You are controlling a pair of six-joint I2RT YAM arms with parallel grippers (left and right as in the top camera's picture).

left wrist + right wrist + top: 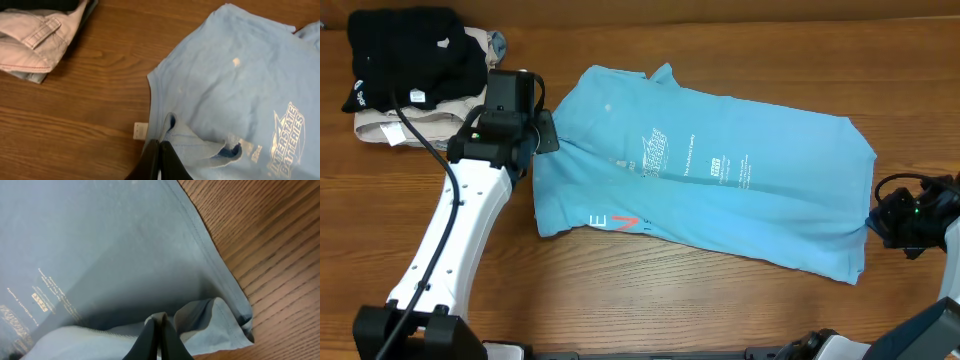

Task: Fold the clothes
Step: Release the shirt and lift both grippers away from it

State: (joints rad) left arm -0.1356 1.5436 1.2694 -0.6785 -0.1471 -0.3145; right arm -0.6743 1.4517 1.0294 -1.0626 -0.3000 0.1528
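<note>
1. Shirt [720, 170]: light blue and thin, lying printed side up across the middle and right of the desk [620, 300]. Its length runs from the left edge toward the right edge.
2. Left gripper [160, 150]: jaws closed flat together on a small pinch of the shirt's curved edge, at the end facing the desk's left edge.
3. Right gripper [157, 325]: jaws likewise pressed shut on the middle of the shirt's right-hand edge; the cloth curls over the fingertips.
4. Black garment [410, 50] on beige garment [390, 128]: stacked at the far left corner, apart from the shirt.
5. Step in hand, as judged: a fold with both ends held. Open both grippers and let go of both ends. Both pinches are small, so move slowly to stop the cloth slipping out.
</note>
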